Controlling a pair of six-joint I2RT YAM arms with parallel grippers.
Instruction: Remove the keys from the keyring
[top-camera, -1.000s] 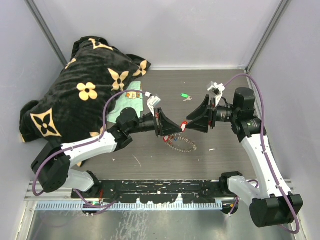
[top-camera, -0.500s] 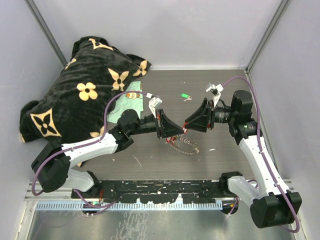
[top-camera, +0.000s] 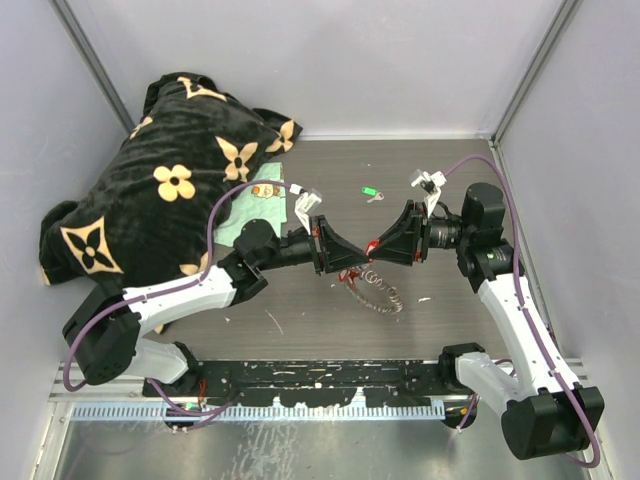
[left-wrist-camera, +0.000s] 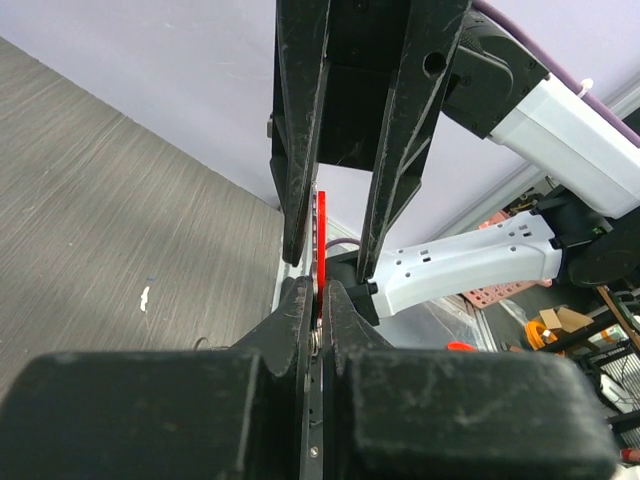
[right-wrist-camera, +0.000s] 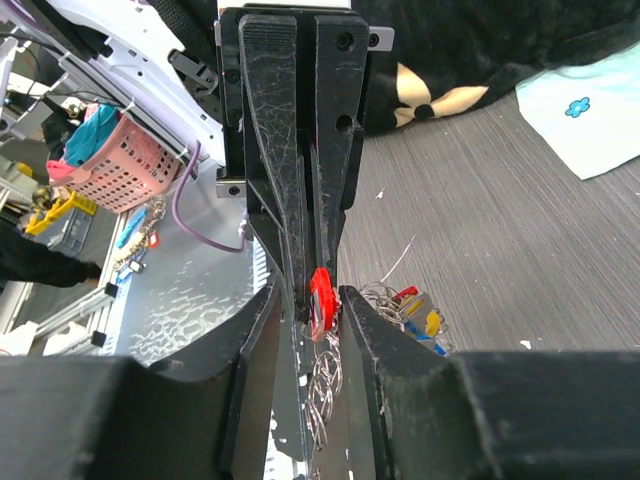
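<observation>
The keyring (top-camera: 378, 288) hangs as a chain of silver loops (right-wrist-camera: 325, 385) just over the table's middle. My left gripper (top-camera: 357, 258) is shut on it; a bit of silver metal sits pinched between its fingertips (left-wrist-camera: 318, 295). A red-tagged key (right-wrist-camera: 322, 300) sticks out past them (left-wrist-camera: 320, 225). My right gripper (top-camera: 378, 248) faces the left one tip to tip. Its jaws stand narrowly open on either side of the red tag (right-wrist-camera: 315, 295), with a gap left on one side. More keys (right-wrist-camera: 420, 312) with red, yellow and blue tags dangle behind. A green-tagged key (top-camera: 369, 191) lies loose on the table farther back.
A black blanket with tan flowers (top-camera: 170, 190) fills the back left. A light green cloth (top-camera: 262, 205) lies beside it. Grey walls close in the table on three sides. A small white scrap (top-camera: 424, 299) lies right of the keyring.
My right gripper has stayed at the left gripper's tips and its jaws have narrowed around the red tag. The hanging keyring has swung slightly to the right.
</observation>
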